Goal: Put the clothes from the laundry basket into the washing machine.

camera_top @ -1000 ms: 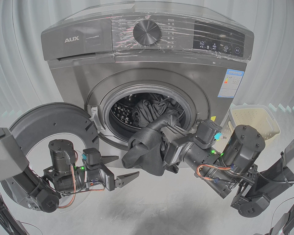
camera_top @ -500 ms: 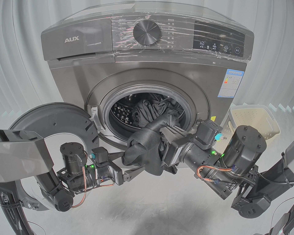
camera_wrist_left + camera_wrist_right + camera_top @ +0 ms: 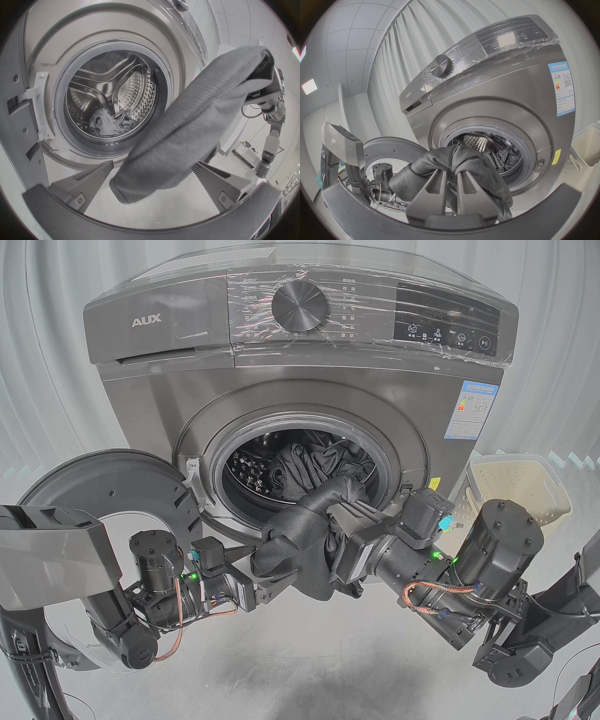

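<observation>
Garment (image 3: 300, 534) aslant, upper end toward drum (image 3: 250, 468).

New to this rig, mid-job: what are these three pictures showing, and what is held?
A two-armed robot faces a front-loading washing machine with its door swung open. The wide picture is from the robot's head; the other two from cameras on its wrists. The right gripper is shut on a dark garment at the mouth of the drum. The left gripper is open, its fingers either side of the garment's hanging end. More clothes lie in the drum; the laundry basket stands beside the machine, on the robot's right.
</observation>
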Tool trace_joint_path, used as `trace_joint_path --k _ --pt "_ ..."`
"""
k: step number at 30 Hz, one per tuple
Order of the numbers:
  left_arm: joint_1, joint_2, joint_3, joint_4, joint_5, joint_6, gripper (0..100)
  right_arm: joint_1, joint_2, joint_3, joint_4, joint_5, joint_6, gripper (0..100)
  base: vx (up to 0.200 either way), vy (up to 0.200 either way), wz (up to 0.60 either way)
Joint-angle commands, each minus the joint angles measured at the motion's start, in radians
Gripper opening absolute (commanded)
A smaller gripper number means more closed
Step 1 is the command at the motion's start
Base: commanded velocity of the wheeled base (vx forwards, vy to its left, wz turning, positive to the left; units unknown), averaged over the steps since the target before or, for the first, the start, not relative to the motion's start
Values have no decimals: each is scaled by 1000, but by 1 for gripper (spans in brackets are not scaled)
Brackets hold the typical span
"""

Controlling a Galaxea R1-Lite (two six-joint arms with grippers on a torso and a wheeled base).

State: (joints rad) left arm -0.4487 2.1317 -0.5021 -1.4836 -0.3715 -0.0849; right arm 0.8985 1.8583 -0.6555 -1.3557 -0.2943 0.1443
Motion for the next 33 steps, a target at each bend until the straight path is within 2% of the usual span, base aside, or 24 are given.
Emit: trace_joint_path --k 1,22,23,33 --pt "7 20 -22 -7 6 1 100 0 -1 5 -2 0 0 0 0 0 0" --pt "-28 59 2 -56 5 4 100 2 -1 1 -2 0 0 0 0 0 0" --pt "-28 63 1 -56 5 4 0 0 -1 1 0 0 0 0 0 0 0" --pt "-50 -9 71 -60 3 13 0 0 2 -1 -2 0 0 0 0 0 0"
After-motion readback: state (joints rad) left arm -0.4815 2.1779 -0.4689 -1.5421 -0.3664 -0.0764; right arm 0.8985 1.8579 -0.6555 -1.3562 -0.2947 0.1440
